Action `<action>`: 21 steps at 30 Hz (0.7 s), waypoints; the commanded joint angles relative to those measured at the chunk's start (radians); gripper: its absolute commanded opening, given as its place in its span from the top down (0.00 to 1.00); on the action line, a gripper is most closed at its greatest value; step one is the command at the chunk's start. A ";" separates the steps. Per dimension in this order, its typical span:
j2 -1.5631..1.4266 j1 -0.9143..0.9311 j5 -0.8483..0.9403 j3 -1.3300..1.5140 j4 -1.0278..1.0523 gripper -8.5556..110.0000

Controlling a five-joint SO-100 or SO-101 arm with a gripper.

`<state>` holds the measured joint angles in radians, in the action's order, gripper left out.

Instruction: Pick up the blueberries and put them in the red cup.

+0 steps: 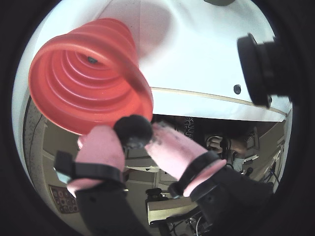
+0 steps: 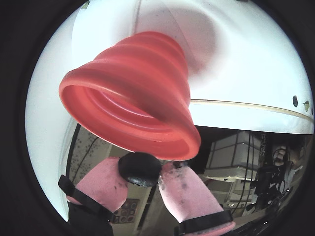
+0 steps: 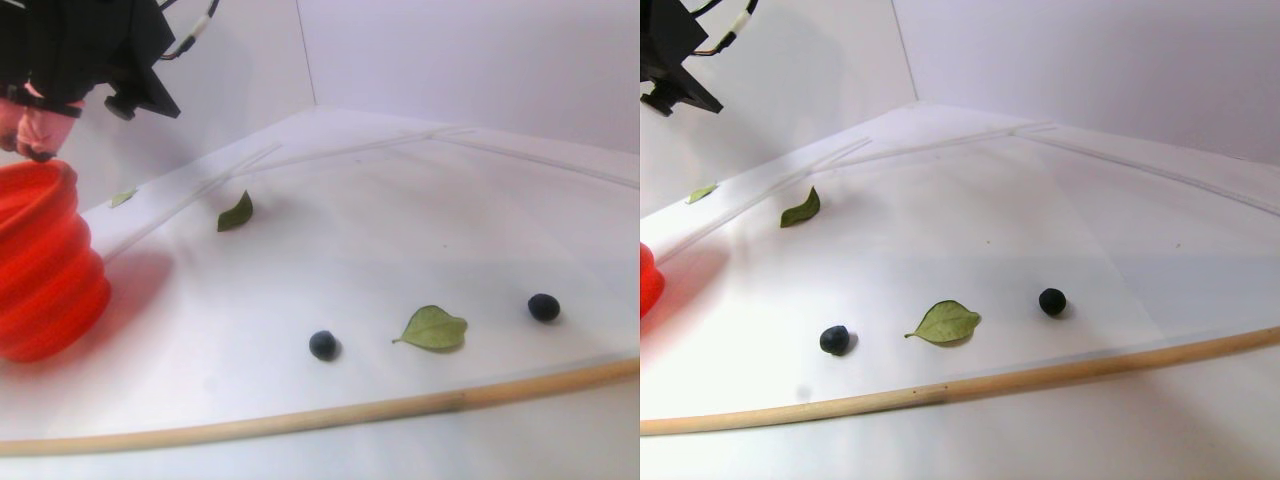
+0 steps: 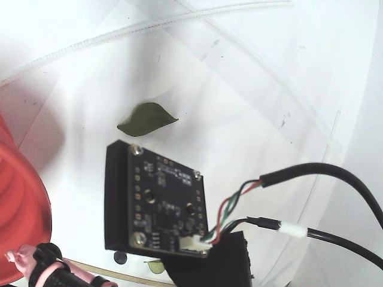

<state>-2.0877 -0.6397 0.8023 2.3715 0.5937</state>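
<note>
In both wrist views my gripper [image 1: 134, 135] [image 2: 142, 169] is shut on one near-black blueberry [image 1: 132, 129] [image 2: 139, 167], pinched between its pink fingertips. The berry hangs just by the thick rim of the red cup [image 1: 88, 73] [image 2: 133, 93], whose ridged inside faces the camera. A small dark speck lies at the cup's bottom; I cannot tell what it is. In the stereo pair view the gripper [image 3: 35, 130] is at the far left, right above the red cup [image 3: 40, 260]. Two more blueberries [image 3: 323, 345] [image 3: 543, 307] lie on the white table near its front edge.
A large green leaf [image 3: 433, 328] lies between the two loose berries, and smaller leaves [image 3: 236, 212] [image 3: 123, 197] lie farther back. A wooden strip [image 3: 300, 420] edges the table front. In the fixed view a camera board with cables [image 4: 155, 203] hangs over a leaf [image 4: 145, 118].
</note>
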 commanded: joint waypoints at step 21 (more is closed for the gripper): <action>0.098 -0.114 -0.086 0.002 -0.166 0.78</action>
<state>-1.9635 -0.6964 0.7194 2.3731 0.4357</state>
